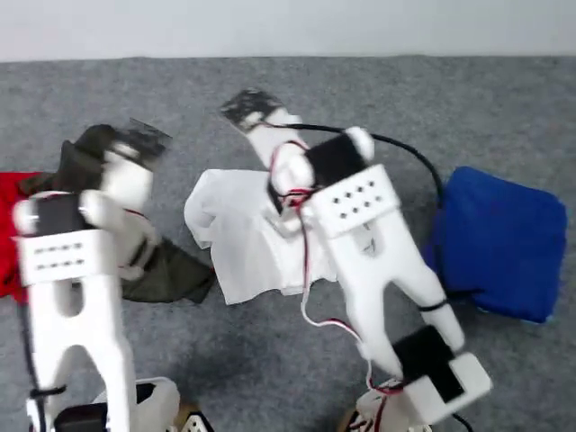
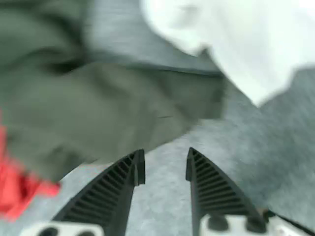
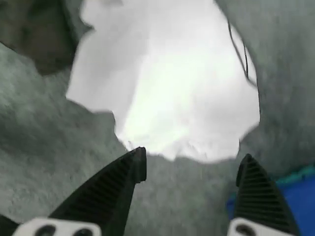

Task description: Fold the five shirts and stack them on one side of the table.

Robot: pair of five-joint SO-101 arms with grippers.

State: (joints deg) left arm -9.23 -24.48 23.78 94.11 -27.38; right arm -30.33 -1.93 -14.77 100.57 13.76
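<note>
At 3 o'clock blue shirt (image 1: 499,238) looks folded; white shirt (image 1: 243,234), olive shirt (image 1: 166,270), red shirt (image 2: 15,194) unfolded; left gripper (image 2: 165,157), right gripper (image 3: 193,157) both spread, empty.

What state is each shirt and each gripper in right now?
Blue fabric shirt: folded into a flat bundle, lying on the table.
White fabric shirt: unfolded, rumpled.
Dark olive fabric shirt: unfolded, crumpled.
Red fabric shirt: mostly cut off at the picture's edge, fold cannot be told.
Left gripper: open, empty.
Right gripper: wide open, empty.
</note>
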